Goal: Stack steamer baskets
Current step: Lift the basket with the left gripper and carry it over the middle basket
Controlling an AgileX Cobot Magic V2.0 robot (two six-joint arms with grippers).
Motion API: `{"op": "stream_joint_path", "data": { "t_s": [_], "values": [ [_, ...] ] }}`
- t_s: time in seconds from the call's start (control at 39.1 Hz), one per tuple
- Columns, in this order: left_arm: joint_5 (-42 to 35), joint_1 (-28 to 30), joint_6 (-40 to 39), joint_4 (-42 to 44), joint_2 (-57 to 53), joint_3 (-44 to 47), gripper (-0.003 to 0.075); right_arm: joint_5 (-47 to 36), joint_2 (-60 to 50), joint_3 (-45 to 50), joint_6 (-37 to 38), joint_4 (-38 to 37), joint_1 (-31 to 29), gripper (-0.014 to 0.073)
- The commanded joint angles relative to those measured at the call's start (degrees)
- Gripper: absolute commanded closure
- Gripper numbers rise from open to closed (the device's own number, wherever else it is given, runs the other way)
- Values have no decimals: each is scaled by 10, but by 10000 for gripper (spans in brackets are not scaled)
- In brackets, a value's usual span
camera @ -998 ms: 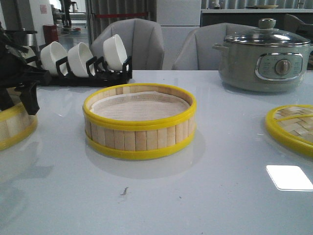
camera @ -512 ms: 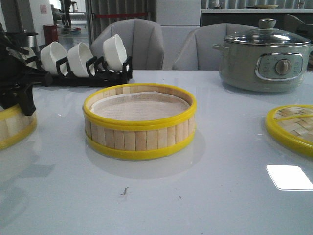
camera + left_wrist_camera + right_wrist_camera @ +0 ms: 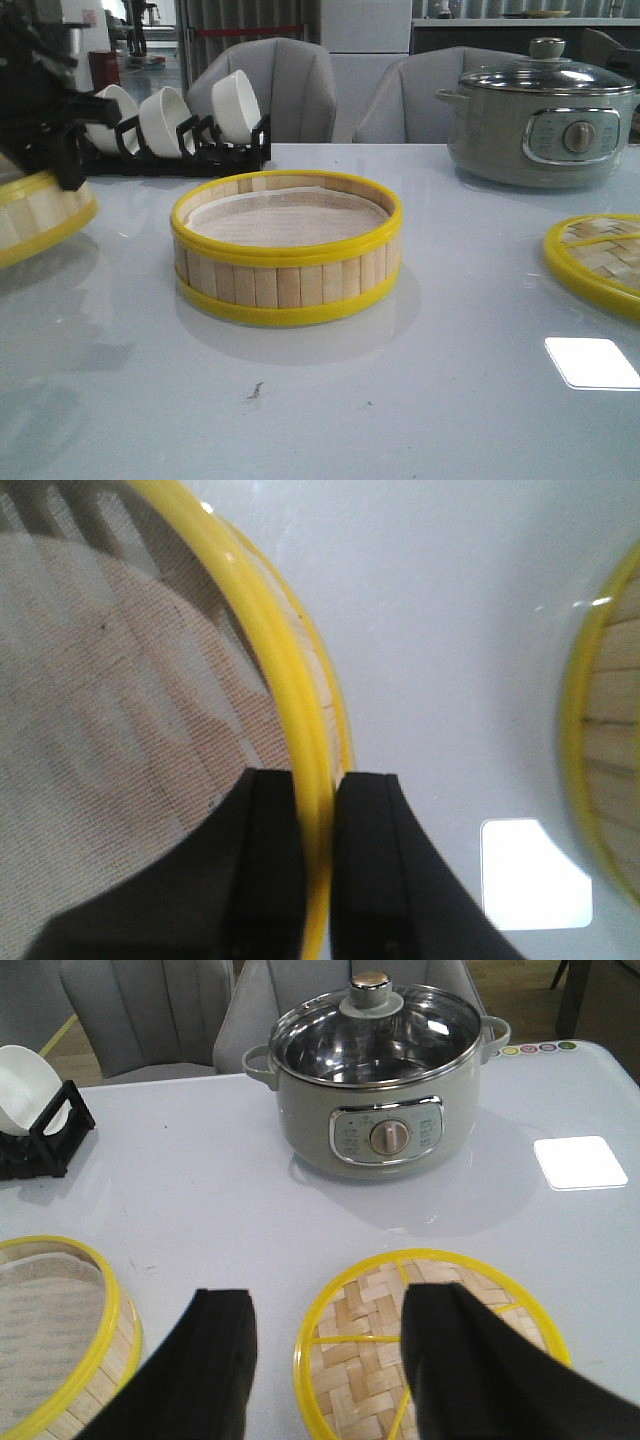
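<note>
The left gripper (image 3: 60, 165) is up at the far left of the table (image 3: 420, 400), its black jaws pinched onto the rim of one basket (image 3: 40, 215). In the left wrist view the two fingers (image 3: 270, 870) sit either side of that yellow rim, one inside over the white liner and one outside, closed tight on the wall. That basket hangs tilted and looks clear of the tabletop, with a soft shadow under it. The second basket (image 3: 285, 250) sits flat in the middle of the table, well apart from the held one, its liner showing inside. The right gripper (image 3: 330, 1360) hovers above the woven lid (image 3: 430, 1350) at the right side, fingers spread wide with nothing between them. Behind the lid stands the pot (image 3: 385, 1080) with its glass cover, and across the back of the table a black rack (image 3: 190, 150) holds white bowls (image 3: 235, 105) on edge. Grey chairs (image 3: 275, 85) stand beyond the table.
</note>
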Motion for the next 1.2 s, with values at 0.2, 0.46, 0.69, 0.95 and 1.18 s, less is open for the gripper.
{"op": "stream_joint_path", "data": {
  "t_s": [0.2,0.46,0.69,0.95,1.18],
  "values": [
    [31,-110,-1,0,-31,-155,634,-46,-2,-20,-3,-8,1,146],
    [46,-229,12,0,-30,-182,634,-55,-2,-20,-3,-8,1,146],
    [7,-300,19,0,-28,-182,634,-55,-2,-20,-3,-8,1,146],
    [-6,-319,19,0,-6,-183,634,-55,-2,-20,-3,-8,1,146],
    [9,-320,19,0,22,-183,634,-55,-2,-20,-3,-7,1,146]
  ]
}}
